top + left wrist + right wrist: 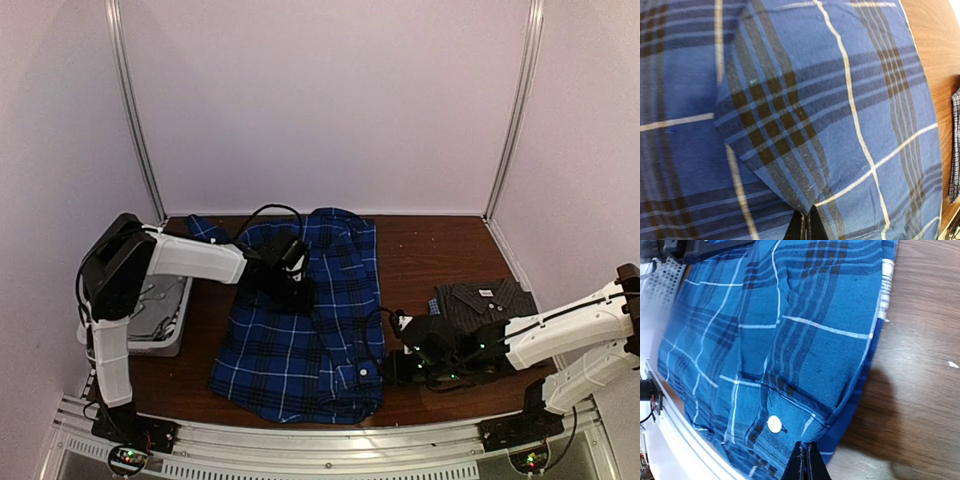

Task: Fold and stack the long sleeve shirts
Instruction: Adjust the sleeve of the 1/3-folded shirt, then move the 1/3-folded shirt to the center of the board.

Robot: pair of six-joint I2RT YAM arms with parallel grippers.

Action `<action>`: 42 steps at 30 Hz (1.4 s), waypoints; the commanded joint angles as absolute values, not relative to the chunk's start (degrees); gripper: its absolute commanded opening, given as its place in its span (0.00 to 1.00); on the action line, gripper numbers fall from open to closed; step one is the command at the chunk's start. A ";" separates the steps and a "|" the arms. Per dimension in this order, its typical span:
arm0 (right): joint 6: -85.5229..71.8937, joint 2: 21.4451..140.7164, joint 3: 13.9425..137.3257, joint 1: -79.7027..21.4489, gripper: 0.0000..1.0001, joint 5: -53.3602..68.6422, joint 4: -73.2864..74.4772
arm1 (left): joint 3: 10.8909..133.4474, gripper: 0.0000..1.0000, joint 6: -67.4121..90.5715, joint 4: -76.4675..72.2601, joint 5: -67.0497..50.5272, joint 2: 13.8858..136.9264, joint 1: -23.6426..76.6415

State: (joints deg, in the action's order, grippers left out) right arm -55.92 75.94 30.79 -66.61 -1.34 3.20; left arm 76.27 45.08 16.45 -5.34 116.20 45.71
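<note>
Both jaws are clamped on the blue plaid shirt [290,355]; I'd raise them together, evenly, keeping the cloth taut.

From above, the scene is dim and slightly grainy, with a soft pinkish cast on the walls [330,100]. The left wrist view is evenly lit and sharp on the plaid shirt [840,125], softening toward its left edge. In the right wrist view, a soft dark shadow lies on the table [925,340] beside the shirt's edge.
</note>
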 commanded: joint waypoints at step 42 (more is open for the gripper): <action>-51.77 74.86 37.55 -58.71 0.48 -3.75 4.13 | 87.19 0.27 35.15 19.87 -3.41 117.31 43.38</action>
